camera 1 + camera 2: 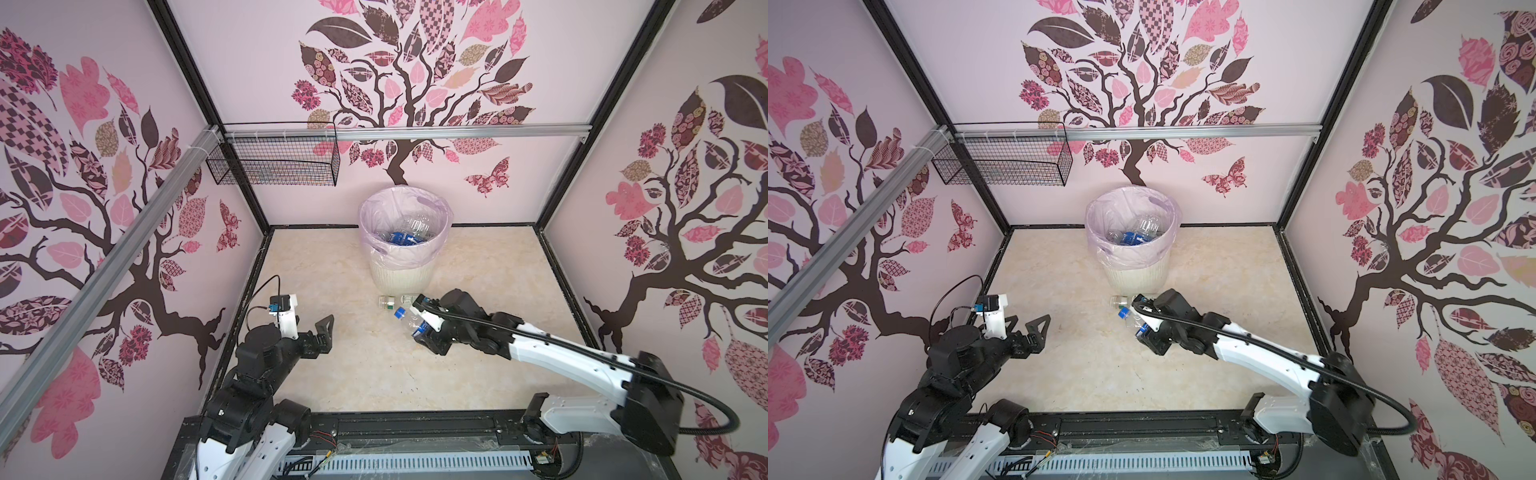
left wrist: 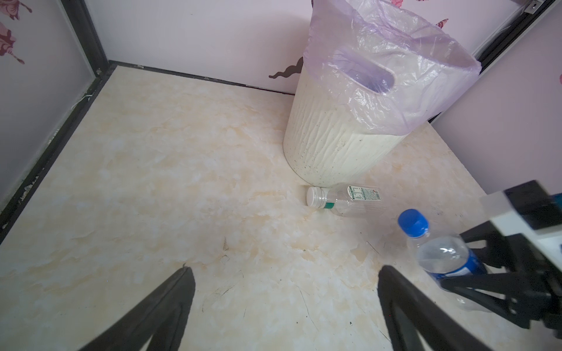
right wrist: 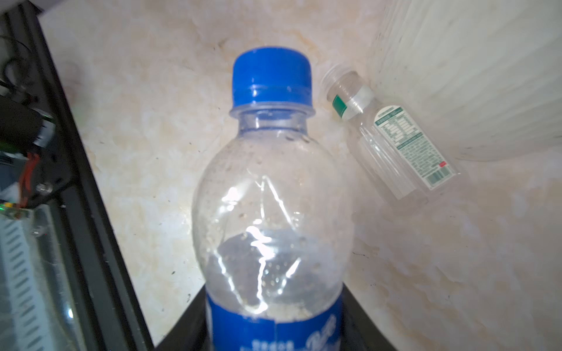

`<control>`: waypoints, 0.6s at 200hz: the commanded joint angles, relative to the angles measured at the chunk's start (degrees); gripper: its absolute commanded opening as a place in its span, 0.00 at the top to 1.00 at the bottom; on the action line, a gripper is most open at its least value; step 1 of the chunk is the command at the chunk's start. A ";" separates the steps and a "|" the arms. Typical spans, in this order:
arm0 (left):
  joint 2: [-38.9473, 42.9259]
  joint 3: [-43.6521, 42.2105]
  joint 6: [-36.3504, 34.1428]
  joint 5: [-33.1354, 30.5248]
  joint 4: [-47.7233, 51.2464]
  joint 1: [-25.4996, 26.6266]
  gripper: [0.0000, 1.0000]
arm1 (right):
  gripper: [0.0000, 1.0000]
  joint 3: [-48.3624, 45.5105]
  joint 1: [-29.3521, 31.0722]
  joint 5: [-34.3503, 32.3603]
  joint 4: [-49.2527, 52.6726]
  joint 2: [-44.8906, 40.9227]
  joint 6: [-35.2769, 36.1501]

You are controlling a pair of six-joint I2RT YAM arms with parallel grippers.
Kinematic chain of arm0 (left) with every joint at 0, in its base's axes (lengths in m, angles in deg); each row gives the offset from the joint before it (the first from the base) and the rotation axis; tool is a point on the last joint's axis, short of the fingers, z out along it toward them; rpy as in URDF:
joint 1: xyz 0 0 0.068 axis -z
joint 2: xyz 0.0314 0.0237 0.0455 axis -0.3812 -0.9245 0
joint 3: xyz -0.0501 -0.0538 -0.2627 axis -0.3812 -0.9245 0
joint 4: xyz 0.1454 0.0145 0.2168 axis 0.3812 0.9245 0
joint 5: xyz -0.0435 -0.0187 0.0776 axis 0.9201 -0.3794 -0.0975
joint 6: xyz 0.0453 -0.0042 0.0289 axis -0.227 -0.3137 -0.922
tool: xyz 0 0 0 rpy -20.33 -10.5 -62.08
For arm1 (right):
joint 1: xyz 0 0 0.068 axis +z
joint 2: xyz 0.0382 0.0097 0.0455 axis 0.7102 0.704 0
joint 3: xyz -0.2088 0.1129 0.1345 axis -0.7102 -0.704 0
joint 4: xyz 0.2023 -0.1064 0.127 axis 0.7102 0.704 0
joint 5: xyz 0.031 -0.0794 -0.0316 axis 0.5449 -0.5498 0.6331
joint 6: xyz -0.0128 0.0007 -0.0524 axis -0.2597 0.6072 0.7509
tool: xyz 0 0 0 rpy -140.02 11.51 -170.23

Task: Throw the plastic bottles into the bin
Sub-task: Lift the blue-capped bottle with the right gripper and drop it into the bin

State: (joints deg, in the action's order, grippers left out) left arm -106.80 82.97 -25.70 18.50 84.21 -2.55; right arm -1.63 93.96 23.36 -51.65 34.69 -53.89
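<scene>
My right gripper [image 1: 420, 329] [image 1: 1143, 330] [image 3: 272, 316] is shut on a clear plastic bottle [image 1: 409, 320] [image 1: 1130, 318] [image 2: 441, 252] [image 3: 270, 197] with a blue cap and blue label. It holds the bottle by the label, low over the floor in front of the bin. The cream ribbed bin [image 1: 401, 278] [image 1: 1133, 276] [image 2: 334, 142] [image 3: 471, 76] has a pink bag and holds several bottles [image 1: 405, 237]. Another clear bottle [image 1: 388, 302] [image 1: 1119, 301] [image 2: 343, 199] [image 3: 401, 146] with a white cap and green label lies against the bin's base. My left gripper [image 1: 320, 332] [image 1: 1034, 332] [image 2: 286, 273] is open and empty over the left floor.
A black wire mesh basket [image 1: 274, 162] [image 1: 1003, 160] hangs on the back-left rail, well above the floor. Patterned walls with black frame posts close in the marbled floor [image 1: 357, 374] on three sides. The arm bases stand along the near edge.
</scene>
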 commanded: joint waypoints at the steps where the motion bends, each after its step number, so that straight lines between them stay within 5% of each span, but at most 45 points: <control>1: -0.22 -1.17 0.01 -0.02 -1.04 -0.26 0.02 | 0.52 -3.02 0.43 -0.43 -2.99 -10.04 -6.73; 71: -1.24 -0.99 0.01 0.01 -0.71 -0.26 0.02 | 0.52 -0.94 0.42 -17.34 1.37 -34.51 -9.37; 91: -1.00 -1.09 0.10 0.28 -0.81 -0.26 0.02 | 0.52 5.68 0.42 -20.67 1.83 -30.87 -5.82; 120: -0.95 -1.10 0.11 0.32 -0.90 -0.26 0.02 | 0.53 20.34 0.26 -22.28 -2.45 -13.20 1.07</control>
State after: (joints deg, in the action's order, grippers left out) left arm -108.16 82.97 -25.70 18.53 84.19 -2.55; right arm 8.92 93.99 5.37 -50.14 9.75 -58.85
